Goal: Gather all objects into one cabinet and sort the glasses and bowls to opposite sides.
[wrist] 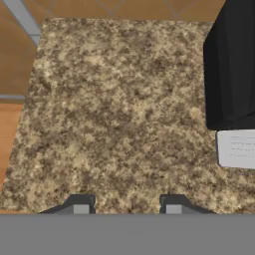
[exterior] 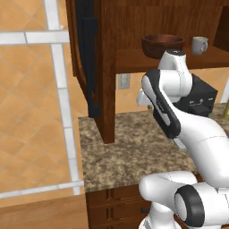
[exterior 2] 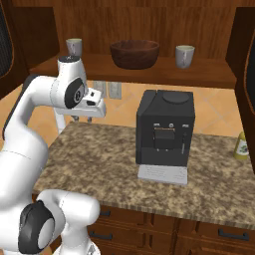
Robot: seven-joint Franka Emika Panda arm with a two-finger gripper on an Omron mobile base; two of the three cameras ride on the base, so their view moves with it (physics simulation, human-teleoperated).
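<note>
On the shelf of the open reddish-brown cabinet [exterior 2: 149, 72] the wide dark wooden bowl [exterior 2: 134, 53] [exterior: 163, 44] sits in the middle. One pale mug [exterior 2: 74, 47] stands at its left and another pale mug [exterior 2: 185, 56] [exterior: 200, 44] at its right. My gripper [wrist: 127, 206] hangs below the shelf, left of the coffee machine, pointing down at the speckled counter [wrist: 119, 114]. Its fingertips [wrist: 81, 205] stand apart with nothing between them, so it is open and empty.
A black boxy coffee machine [exterior 2: 165, 127] [wrist: 234, 64] with a pale drip tray [wrist: 236, 148] stands on the counter to my right. A small bottle [exterior 2: 241, 147] is at the far right. The cabinet door with its black bar handle [exterior: 89, 58] hangs open at the left.
</note>
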